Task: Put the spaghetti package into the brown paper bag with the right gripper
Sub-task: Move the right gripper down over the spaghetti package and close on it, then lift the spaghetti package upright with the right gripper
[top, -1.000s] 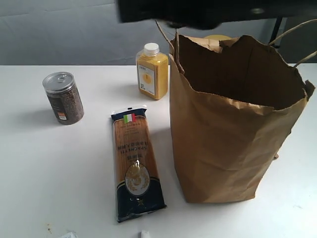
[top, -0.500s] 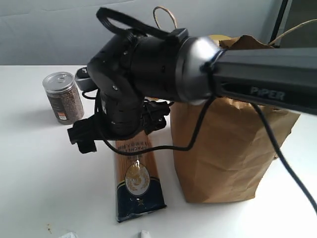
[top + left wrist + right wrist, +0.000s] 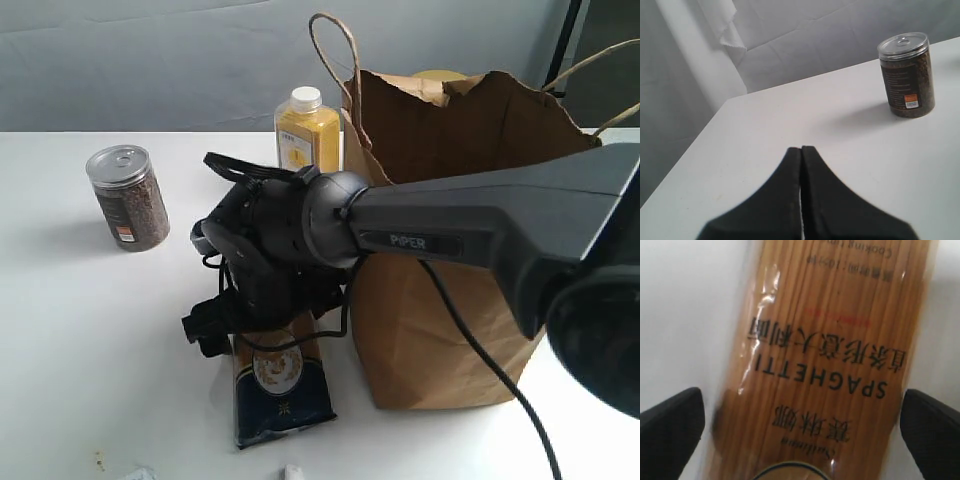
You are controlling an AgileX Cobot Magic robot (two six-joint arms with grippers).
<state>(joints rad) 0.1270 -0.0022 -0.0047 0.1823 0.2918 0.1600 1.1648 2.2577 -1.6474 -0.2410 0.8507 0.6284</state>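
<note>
The spaghetti package (image 3: 281,385) lies flat on the white table, left of the brown paper bag (image 3: 470,260), and only its dark near end shows under the arm. My right gripper (image 3: 262,318) hangs low over the package's middle. In the right wrist view the right gripper (image 3: 802,422) is open, and the package (image 3: 825,355) with its tan pasta and "SPAGHETTI" lettering lies between the two black fingertips (image 3: 670,427), one on each side. The bag stands upright with its mouth open. My left gripper (image 3: 801,151) is shut, empty, above bare table.
A clear jar (image 3: 127,197) of dark grains stands at the far left, also seen as a jar (image 3: 905,75) in the left wrist view. A yellow bottle (image 3: 305,128) stands behind the arm, beside the bag. The table edge (image 3: 705,130) runs near the left gripper.
The right arm has swung in from above the bag and come down over the spaghetti package, now covering its upper half. The package, bag, jar and bottle have not moved.
</note>
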